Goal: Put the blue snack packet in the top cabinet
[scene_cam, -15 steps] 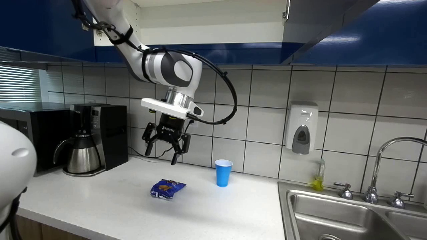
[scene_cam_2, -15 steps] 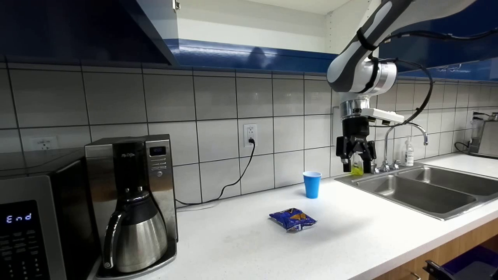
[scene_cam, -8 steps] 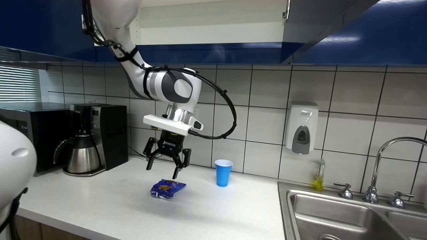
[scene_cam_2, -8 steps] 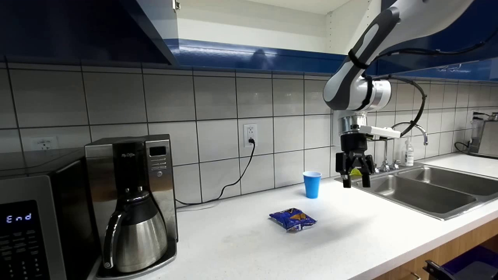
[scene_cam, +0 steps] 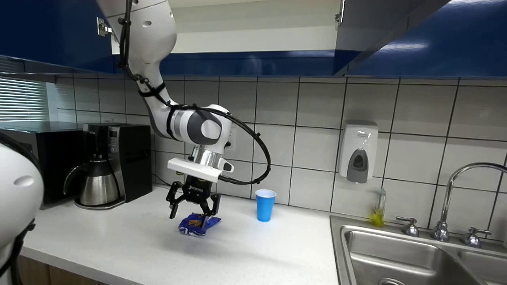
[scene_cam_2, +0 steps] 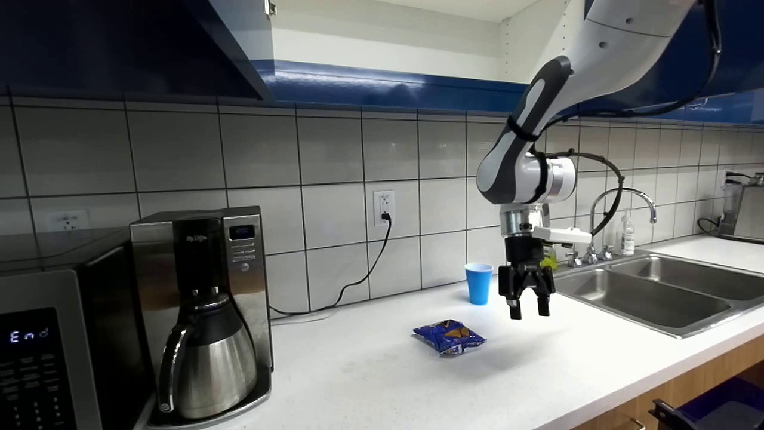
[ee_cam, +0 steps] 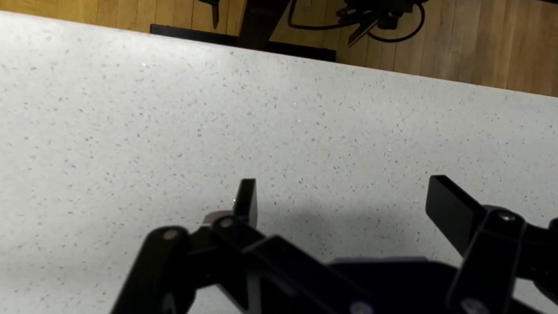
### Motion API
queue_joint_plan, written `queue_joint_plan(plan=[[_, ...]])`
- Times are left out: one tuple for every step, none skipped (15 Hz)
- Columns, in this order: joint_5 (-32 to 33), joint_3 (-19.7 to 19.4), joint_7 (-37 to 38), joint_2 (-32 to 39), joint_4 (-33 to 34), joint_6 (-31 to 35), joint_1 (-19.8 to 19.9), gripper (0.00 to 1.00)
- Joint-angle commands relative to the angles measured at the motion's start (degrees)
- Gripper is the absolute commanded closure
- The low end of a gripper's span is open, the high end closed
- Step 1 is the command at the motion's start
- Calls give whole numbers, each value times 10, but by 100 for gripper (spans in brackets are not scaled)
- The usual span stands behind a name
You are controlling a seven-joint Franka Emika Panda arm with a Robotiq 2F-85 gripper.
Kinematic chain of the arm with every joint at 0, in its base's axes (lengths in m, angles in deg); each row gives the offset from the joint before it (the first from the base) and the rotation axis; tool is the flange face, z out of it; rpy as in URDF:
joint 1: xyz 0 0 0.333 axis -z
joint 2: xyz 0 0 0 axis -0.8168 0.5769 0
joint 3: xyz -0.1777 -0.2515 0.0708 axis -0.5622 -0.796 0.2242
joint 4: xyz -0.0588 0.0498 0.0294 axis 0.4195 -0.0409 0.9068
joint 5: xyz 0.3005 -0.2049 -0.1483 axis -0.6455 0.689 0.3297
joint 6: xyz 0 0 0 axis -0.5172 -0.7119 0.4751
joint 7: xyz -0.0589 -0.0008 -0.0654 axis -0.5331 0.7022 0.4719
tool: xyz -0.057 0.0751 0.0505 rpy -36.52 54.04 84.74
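Nearest, at the bottom of the wrist view, the gripper (ee_cam: pixel 342 192) stood with its fingers (ee_cam: pixel 453 213) spread wide and holding nothing, only speckled countertop (ee_cam: pixel 261 122) showing between the tips. Farther on, the blue snack packet (scene_cam_2: pixel 449 338) lay flat on the countertop, low and near the middle of both exterior views. It looked light and soft, a crinkly bag probably puffed with a little air; the orange picture on it hinted at brittle chips, so a hard squeeze might crush them. The shiny foil might slip, and a gentle pinch across the plump middle would likely serve better than a grab at a flimsy end. In an exterior view a fingertip (scene_cam: pixel 203 222) crossed in front of the packet as though upon it, yet in an exterior view the packet sat to the left of the gripper (scene_cam_2: pixel 529 313) with countertop plainly between them, and the wrist view gave no sure sight of it. Behind the packet, nearer the tiled wall (scene_cam_2: pixel 334 155), a blue cup (scene_cam_2: pixel 478 286) stood upright, and across the top of the frame the top cabinet (scene_cam_2: pixel 358 86) was open, its white inside on show.
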Motion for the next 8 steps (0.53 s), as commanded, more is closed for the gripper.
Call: queue_joint_plan(plan=[[-35, 35, -27, 48, 33, 27, 15, 0], [-39, 43, -26, 59, 41, 32, 15, 0], [-41, 50, -25, 68, 49, 38, 15, 0], [-41, 57, -23, 76, 56, 45, 15, 0], [-39, 64, -22, 85, 64, 48, 15, 0], [-37, 70, -22, 94, 73, 55, 15, 0], [-36, 76, -21, 101, 80, 58, 15, 0], [-33, 81, -18, 111, 91, 61, 15, 0]])
